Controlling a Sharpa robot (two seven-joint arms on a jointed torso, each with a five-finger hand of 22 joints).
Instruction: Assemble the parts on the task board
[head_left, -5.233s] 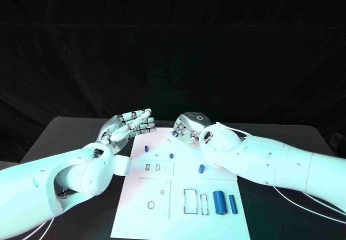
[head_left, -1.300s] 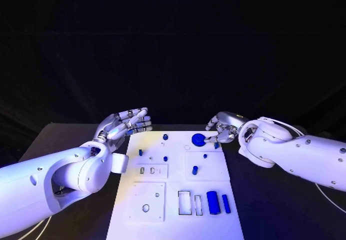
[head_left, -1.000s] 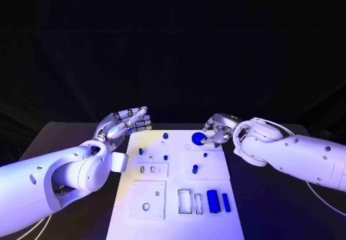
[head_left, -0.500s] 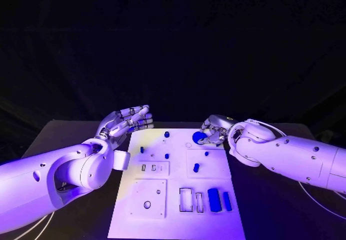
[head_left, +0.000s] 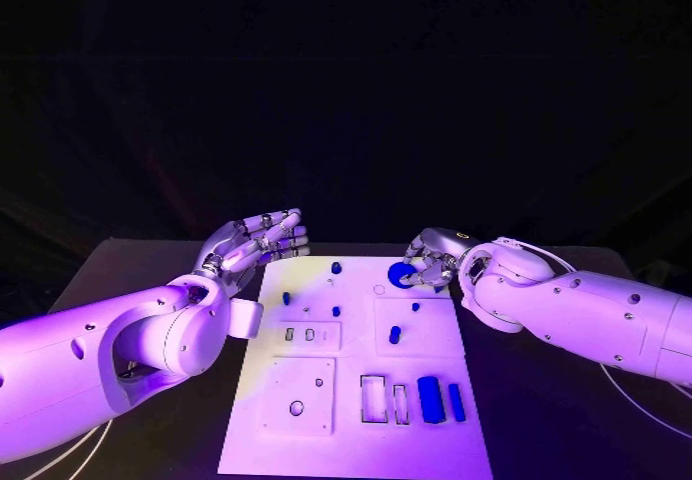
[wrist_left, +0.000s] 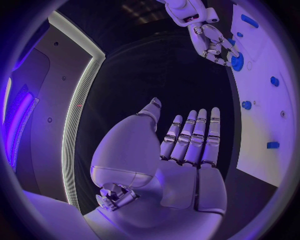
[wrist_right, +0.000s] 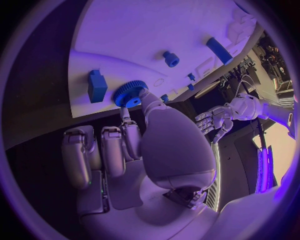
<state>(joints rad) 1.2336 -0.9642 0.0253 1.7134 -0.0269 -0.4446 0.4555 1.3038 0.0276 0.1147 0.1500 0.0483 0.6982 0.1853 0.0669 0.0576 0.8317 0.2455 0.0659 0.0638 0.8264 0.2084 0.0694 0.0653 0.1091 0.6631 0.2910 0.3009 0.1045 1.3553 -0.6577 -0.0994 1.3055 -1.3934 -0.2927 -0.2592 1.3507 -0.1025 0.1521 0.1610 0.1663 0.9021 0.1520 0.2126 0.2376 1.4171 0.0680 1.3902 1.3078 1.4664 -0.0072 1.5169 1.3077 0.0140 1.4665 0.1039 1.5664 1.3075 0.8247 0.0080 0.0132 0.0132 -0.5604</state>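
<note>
Black table (head_left: 562, 400) carries the white board (head_left: 346, 440); at its far edge the right hand (head_left: 433, 258) pinches a small blue gear (head_left: 401, 273). Likely light, rigid; its toothed rim suits gripping. Left hand (head_left: 257, 245) hovers, fingers spread, empty.

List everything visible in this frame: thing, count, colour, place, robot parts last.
Table: one, black, under everything.
Task board: one, white, middle of the table.
Gear: one, blue, at the board's far right edge, in the right hand's fingers.
Large cylinders: two, blue, lying side by side near the board's right edge.
Small pegs: several, blue, scattered over the board's far half.
Left hand: one, silver, raised left of the board, holding nothing.
Right hand: one, silver, holding the gear.
</note>
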